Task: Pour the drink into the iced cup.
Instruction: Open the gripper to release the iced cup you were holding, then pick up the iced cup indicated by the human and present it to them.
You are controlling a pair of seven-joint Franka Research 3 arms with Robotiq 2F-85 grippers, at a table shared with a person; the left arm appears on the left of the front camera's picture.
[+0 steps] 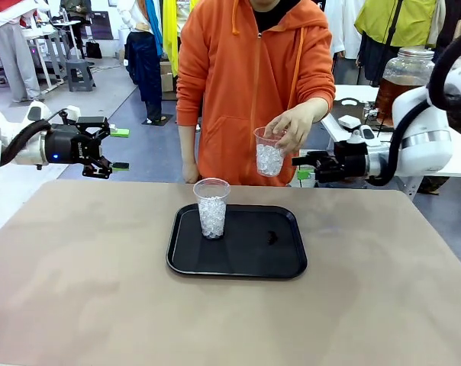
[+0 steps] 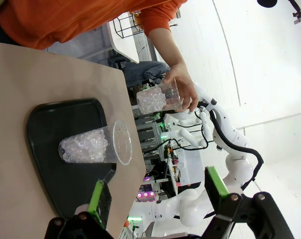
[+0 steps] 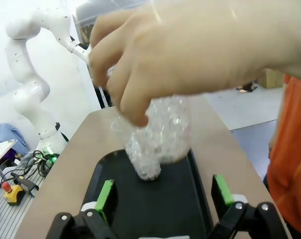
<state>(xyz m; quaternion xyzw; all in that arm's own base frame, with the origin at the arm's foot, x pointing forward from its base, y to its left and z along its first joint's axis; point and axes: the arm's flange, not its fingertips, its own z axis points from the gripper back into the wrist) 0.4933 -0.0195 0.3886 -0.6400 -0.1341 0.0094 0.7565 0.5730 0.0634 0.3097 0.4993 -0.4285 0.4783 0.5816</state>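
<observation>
Table (image 1: 78, 290): A tan worktop ran between me and the person; I judged it the shared surface for the pour.
Person (image 1: 246, 91): They stood at the far side in an orange hoodie, close enough to reach over the tray.
Tray (image 1: 284, 263): Black and flat on the table's middle, probably set there to catch spills.
Glass jar (image 1: 406, 76): It stood on a back table behind my right arm, holding amber-brown liquid. I took that for the drink (image 1: 394, 90), well apart from both cups. Neither cup showed any of it, so I judged pouring not yet begun.
Left gripper (image 1: 120, 149): It hung above the table's left edge with jaws spread wide and nothing between them, clear of the tray.
Right gripper (image 1: 301, 165): It pointed at the raised cup from just beside it. The fingers were parted and empty.
Person's hand (image 1: 291, 126): It clasped a second ice-filled cup (image 1: 269, 156) by its rim, above the tray's far edge. I read that as keeping the cup's sides free.
Iced cup (image 1: 212, 210): Clear plastic, upright on the tray's left part, packed with crushed ice and waiting for liquid.
Dark speck (image 1: 271, 237): It lay on the tray, too small for me to identify.
</observation>
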